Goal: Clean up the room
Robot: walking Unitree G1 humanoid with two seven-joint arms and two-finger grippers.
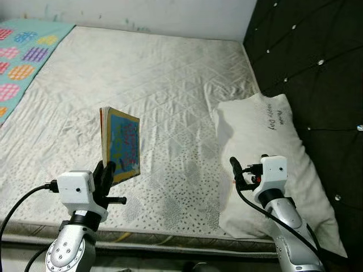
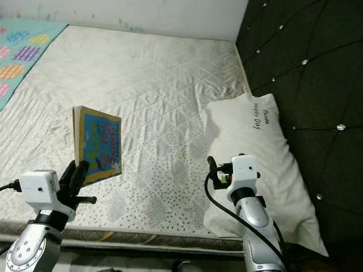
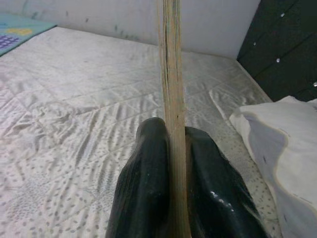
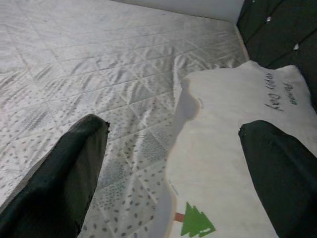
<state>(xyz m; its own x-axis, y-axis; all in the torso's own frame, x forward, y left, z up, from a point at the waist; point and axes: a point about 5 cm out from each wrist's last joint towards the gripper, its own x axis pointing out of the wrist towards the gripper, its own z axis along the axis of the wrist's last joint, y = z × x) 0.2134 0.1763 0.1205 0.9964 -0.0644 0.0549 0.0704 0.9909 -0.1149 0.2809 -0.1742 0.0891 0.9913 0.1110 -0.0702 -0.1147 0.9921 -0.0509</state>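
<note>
Book, blue cover, held upright above the mattress, pinched at its lower edge by the left gripper; right gripper, fingers spread, over the white pillow.

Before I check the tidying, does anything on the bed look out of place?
The white pillow lies askew, its lower corner hanging past the mattress edge. The picture book is off the bed, clamped upright in the left hand.
</note>
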